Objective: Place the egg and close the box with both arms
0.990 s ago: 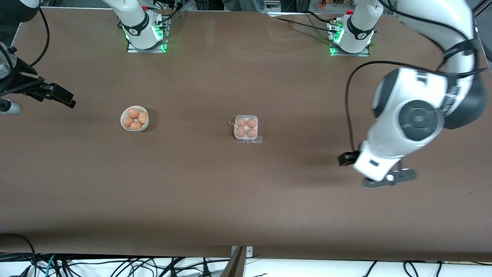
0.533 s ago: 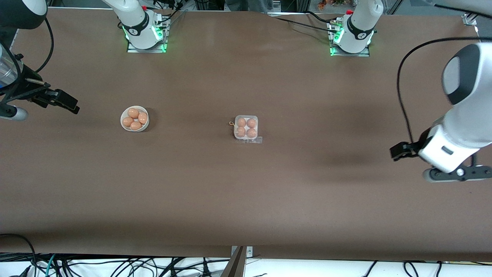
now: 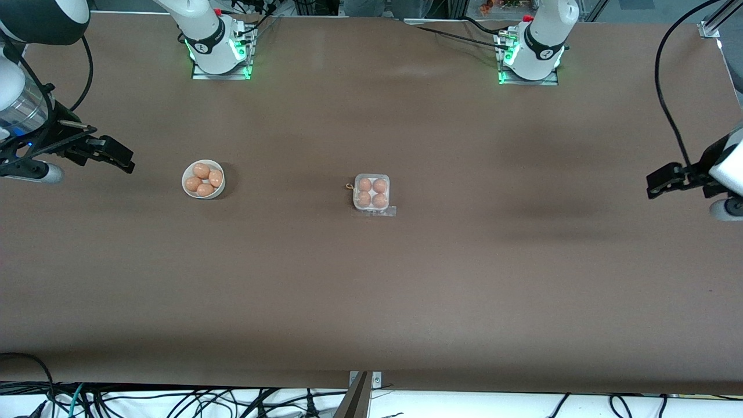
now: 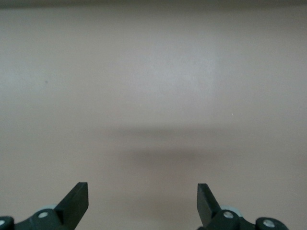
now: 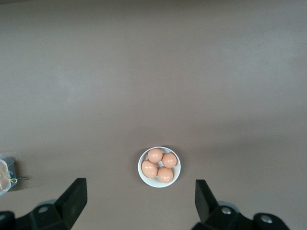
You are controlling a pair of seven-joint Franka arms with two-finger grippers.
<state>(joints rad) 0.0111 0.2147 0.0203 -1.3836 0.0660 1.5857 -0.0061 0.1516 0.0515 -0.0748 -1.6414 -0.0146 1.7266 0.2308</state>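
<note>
Egg carton (image 3: 372, 193) shown closed, four eggs inside — left gripper (image 4: 143, 201) and right gripper (image 5: 141, 200) held spread, empty, at the table's (image 3: 371, 290) ends.

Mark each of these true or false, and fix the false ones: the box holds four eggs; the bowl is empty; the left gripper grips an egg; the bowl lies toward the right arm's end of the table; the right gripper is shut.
1. The box holds four eggs. True.
2. The bowl is empty. False: four eggs lie in it.
3. The left gripper grips an egg. False: it is open and empty over bare table.
4. The bowl lies toward the right arm's end of the table from the box. True.
5. The right gripper is shut. False: its fingers stand wide apart, holding nothing.
</note>
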